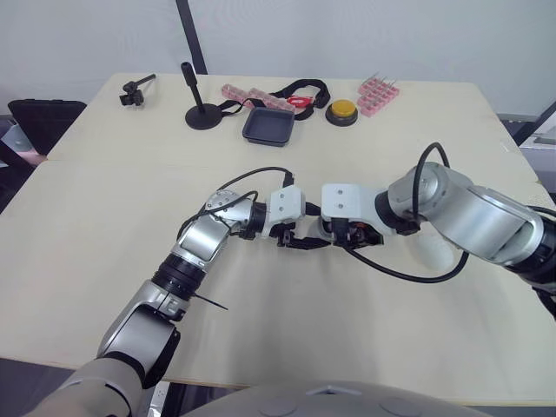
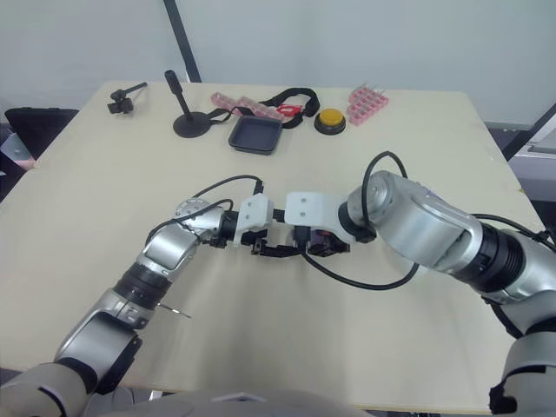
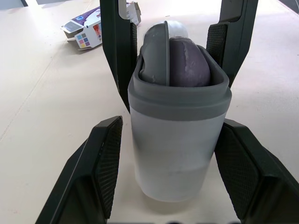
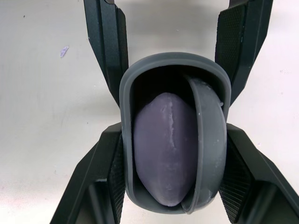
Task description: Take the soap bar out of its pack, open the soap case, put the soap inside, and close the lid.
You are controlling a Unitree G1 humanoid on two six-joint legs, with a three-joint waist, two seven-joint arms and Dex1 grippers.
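One case (image 3: 177, 154), one soap (image 4: 163, 149), one lid (image 4: 210, 144), one torn pack (image 3: 93, 29), one black tray (image 1: 269, 128), one yellow button (image 1: 345, 110), two pink racks (image 1: 252, 95) (image 1: 378, 94), one black stand (image 1: 202, 113), one small clamp (image 1: 135, 92), one black strap (image 1: 304, 82), all but the held case, soap and lid on one pale table (image 1: 104, 217)

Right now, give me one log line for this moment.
soap in soap case; lid tilted inside, not closed; right gripper jaws on case; left gripper jaws open around case; pack aside on table

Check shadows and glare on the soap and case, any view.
Left wrist view: soap and case evenly lit, no glare, faint shadow on the table at the case's base. Right wrist view: the case's inside around the soap lies in deep shadow. Left eye view: table evenly lit, no glare.
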